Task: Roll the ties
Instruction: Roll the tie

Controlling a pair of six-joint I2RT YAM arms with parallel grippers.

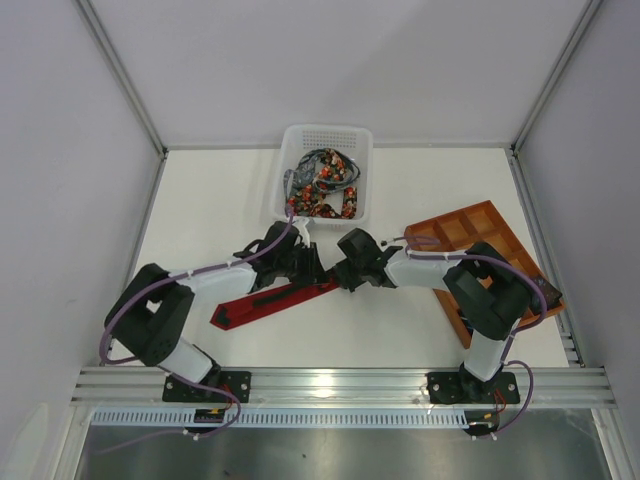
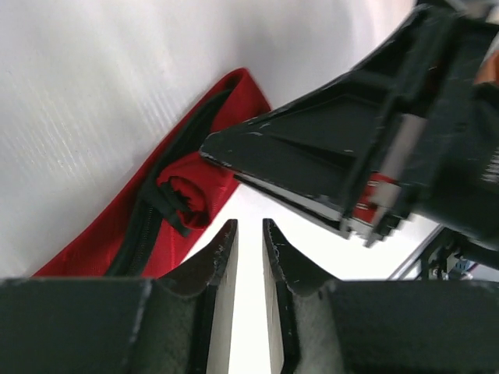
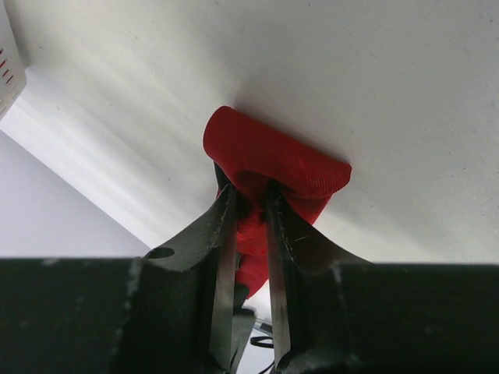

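A plain deep red tie (image 1: pixel 270 303) lies slantwise on the white table, its narrow end at the right partly rolled. My right gripper (image 1: pixel 340 280) is shut on that rolled end; in the right wrist view my right gripper (image 3: pixel 249 191) pinches the red fold (image 3: pixel 273 156) between its jaws. My left gripper (image 1: pixel 308 268) sits just left of it, above the tie. In the left wrist view my left gripper (image 2: pixel 249 226) is open by a narrow gap and empty, with the small red roll (image 2: pixel 191 187) just beyond its left finger. Several dark floral ties (image 1: pixel 325 180) lie in the basket.
The white perforated basket (image 1: pixel 285 170) stands at the back middle, just behind both grippers. The orange-brown gridded tray (image 1: pixel 470 225) lies at the right, under the right arm. The two grippers are very close together; the right gripper's body (image 2: pixel 374 156) fills the left wrist view's upper right.
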